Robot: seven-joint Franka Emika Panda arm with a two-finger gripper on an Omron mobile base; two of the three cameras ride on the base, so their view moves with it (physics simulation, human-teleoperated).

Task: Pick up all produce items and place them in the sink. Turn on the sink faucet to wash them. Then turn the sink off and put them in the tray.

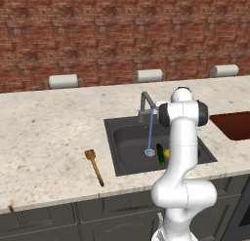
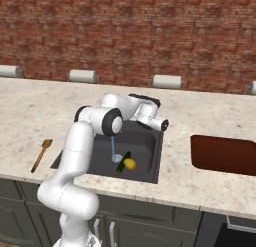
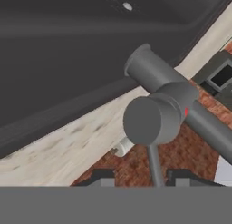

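A blue stream of water runs from the sink faucet into the dark sink. The green cucumber and the small yellow piece lie together in the basin next to the drain, also seen as cucumber and yellow piece. My gripper hangs over the back of the sink, right at the tap. In the hand view the faucet looms close. Its thin lever runs down between the fingertips of my gripper, which is open and holds nothing.
The reddish-brown tray sits on the counter right of the sink, also tray. A wooden spoon lies on the counter left of the basin. Several paper towel rolls stand along the brick wall.
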